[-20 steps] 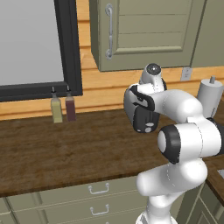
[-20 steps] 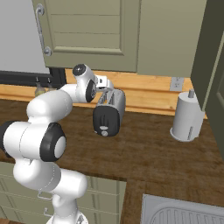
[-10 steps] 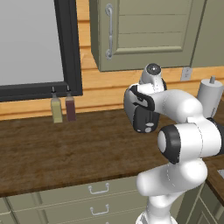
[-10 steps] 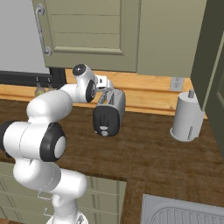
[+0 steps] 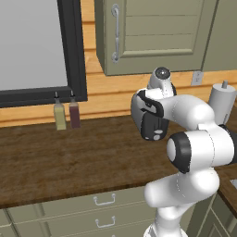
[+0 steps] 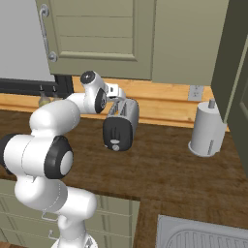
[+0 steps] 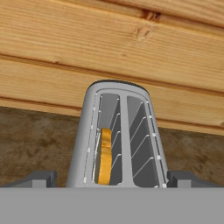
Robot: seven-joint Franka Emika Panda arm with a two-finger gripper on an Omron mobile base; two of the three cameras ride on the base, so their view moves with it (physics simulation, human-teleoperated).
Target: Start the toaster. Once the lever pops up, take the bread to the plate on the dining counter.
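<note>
No readable text, labels, brands, numbers or signs anywhere. Toaster [image 6: 120, 127] black end panel carries plain round knob, no markings legible. Two bottles [image 5: 66, 113] at back of tabletop [image 5: 69, 162] show no legible labels. Cabinet doors [image 6: 101, 36], wall outlet [image 6: 195, 92] blank.

Silver-grey toaster [image 6: 122, 127] with black end panel and grey knob; golden-tan bread [image 7: 104, 156]; dark brown wood-grain counter [image 5: 60, 157]; orange-tan plank wall [image 7: 109, 48]; pale grey cylinder [image 6: 207, 130].
</note>
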